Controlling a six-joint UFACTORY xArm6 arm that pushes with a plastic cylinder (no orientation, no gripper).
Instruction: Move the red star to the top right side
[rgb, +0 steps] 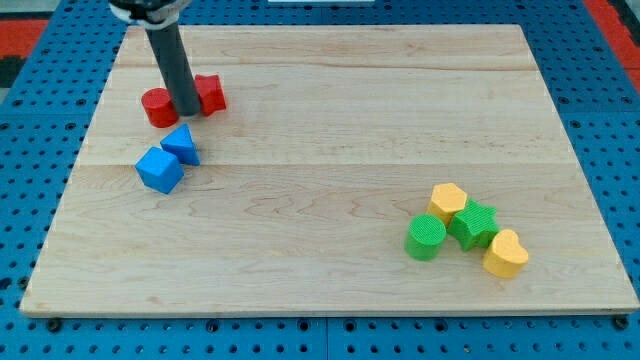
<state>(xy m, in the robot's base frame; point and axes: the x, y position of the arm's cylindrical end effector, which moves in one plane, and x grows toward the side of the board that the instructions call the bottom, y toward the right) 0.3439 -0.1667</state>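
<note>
The red star lies on the wooden board near the view's top left. My tip stands right against the star's left side, between it and a red round block. The rod partly hides the star's left edge. Two blue blocks sit just below: a small blue one and a blue cube.
A cluster sits at the view's lower right: a yellow hexagon block, a green round block, a green ridged block and a yellow heart-like block. Blue pegboard surrounds the board.
</note>
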